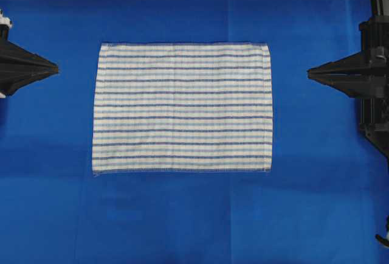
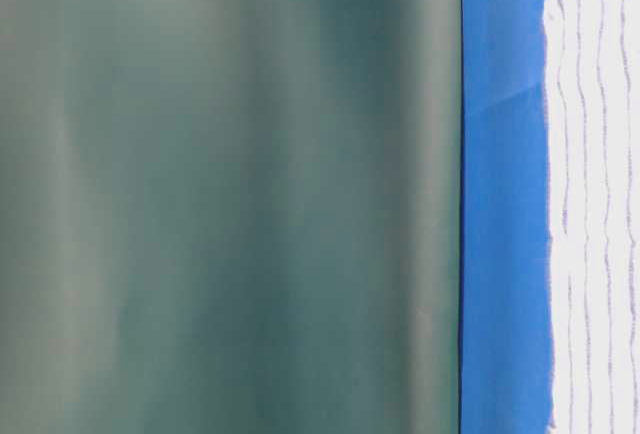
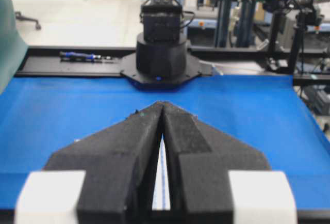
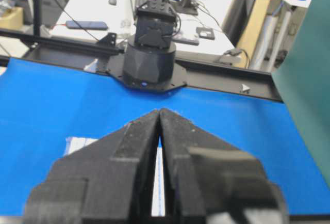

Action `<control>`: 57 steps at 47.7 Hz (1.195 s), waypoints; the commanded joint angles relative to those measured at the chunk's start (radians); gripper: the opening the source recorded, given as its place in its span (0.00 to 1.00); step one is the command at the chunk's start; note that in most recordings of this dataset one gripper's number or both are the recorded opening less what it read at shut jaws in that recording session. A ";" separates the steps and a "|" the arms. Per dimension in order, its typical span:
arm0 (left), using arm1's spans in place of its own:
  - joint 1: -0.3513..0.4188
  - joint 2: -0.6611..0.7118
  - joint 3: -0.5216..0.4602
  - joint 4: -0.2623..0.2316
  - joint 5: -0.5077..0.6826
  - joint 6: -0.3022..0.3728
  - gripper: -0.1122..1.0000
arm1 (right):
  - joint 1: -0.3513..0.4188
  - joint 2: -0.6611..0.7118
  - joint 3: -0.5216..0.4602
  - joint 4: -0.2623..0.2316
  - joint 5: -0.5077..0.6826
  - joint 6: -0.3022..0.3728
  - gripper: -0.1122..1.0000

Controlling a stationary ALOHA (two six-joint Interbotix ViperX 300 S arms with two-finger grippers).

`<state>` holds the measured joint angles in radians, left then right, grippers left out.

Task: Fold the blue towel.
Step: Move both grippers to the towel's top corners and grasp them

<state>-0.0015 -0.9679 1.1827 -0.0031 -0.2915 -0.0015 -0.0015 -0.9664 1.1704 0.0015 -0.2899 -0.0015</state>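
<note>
The blue towel [image 1: 182,107], white with thin blue stripes, lies flat and unfolded in the middle of the blue table cover [image 1: 182,227]. My left gripper [image 1: 56,67] hovers to the left of the towel, tips together, shut on nothing. To the towel's right my right gripper [image 1: 309,72] is likewise shut and empty. In the left wrist view the left gripper [image 3: 163,104] points across the table, a sliver of the towel [image 3: 162,182] showing through the slit behind its tips. The right wrist view shows the right gripper [image 4: 159,111] shut, with the towel [image 4: 80,143] beneath and behind it.
Each arm's black base [image 3: 161,53] [image 4: 149,59] stands at the opposite table edge. A green curtain [image 2: 230,194] fills most of the table-level view, beside a strip of the table cover [image 2: 505,194] and the towel's edge [image 2: 595,194]. Benches and equipment stand beyond the table.
</note>
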 commanded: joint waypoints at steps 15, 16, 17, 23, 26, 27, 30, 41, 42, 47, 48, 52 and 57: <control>0.057 0.021 -0.002 -0.025 0.005 0.014 0.11 | -0.147 0.114 -0.048 0.023 0.048 0.011 0.05; 0.067 0.026 0.003 -0.025 0.005 0.012 0.11 | -0.158 0.120 -0.044 0.028 0.048 0.012 0.05; 0.077 0.031 0.006 -0.025 0.005 0.012 0.11 | -0.167 0.129 -0.043 0.032 0.048 0.012 0.05; 0.138 0.084 0.028 -0.025 0.005 0.009 0.11 | -0.224 0.204 -0.035 0.066 0.049 0.014 0.07; 0.170 0.123 0.034 -0.028 0.002 0.008 0.12 | -0.245 0.245 -0.035 0.077 0.049 0.014 0.10; 0.181 0.140 0.035 -0.028 0.000 0.006 0.12 | -0.252 0.261 -0.032 0.081 0.048 0.015 0.11; 0.209 0.184 0.040 -0.029 -0.002 0.000 0.17 | -0.275 0.305 -0.028 0.094 0.043 0.015 0.18; 0.293 0.385 0.040 -0.029 -0.064 -0.009 0.74 | -0.339 0.488 0.000 0.163 -0.052 0.015 0.62; 0.302 0.403 0.040 -0.029 -0.074 -0.008 0.79 | -0.342 0.505 0.002 0.167 -0.063 0.015 0.66; 0.347 0.525 0.040 -0.029 -0.118 -0.009 0.82 | -0.353 0.598 0.006 0.193 -0.120 0.015 0.76; 0.354 0.548 0.040 -0.031 -0.126 -0.009 0.81 | -0.354 0.615 0.006 0.198 -0.130 0.015 0.76; 0.379 0.643 0.034 -0.032 -0.163 -0.009 0.80 | -0.356 0.684 0.005 0.212 -0.167 0.015 0.74; 0.393 0.764 0.017 -0.034 -0.221 -0.009 0.80 | -0.356 0.765 0.000 0.230 -0.207 0.015 0.73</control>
<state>0.3804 -0.2746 1.2272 -0.0337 -0.4679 -0.0092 -0.3543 -0.2408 1.1842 0.2178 -0.4617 0.0138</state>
